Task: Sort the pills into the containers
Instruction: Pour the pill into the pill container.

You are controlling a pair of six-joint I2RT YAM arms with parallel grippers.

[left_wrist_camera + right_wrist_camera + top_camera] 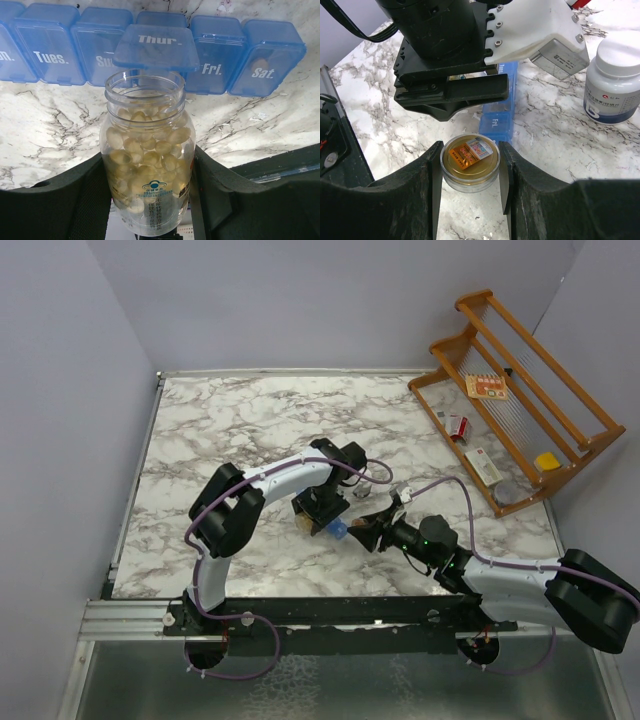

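Standing beside the marble table [220,430], I see the containers [220,50], one blue strip of day boxes, lying flat on it just beyond both arms. The Thursday lid [156,47] stands open, and one pale pill [260,65] shows inside Saturday.

I think this strip is light, stiff and smooth, so it will slide easily on the marble. Its lids probably hang on thin hinges. I would take it across its narrow width near one end, or press it down from above.

The left gripper [149,165] is half closed around a clear bottle [145,120], uncapped and full of yellowish capsules, its mouth just before the open box. The right gripper [471,150] clamps the bottle's gold cap [470,167] on both sides.

A white-capped bottle [615,75] stands near the strip. The left wrist hangs over the strip and crowds the right arm's approach. A wooden rack [530,410] sits well apart.
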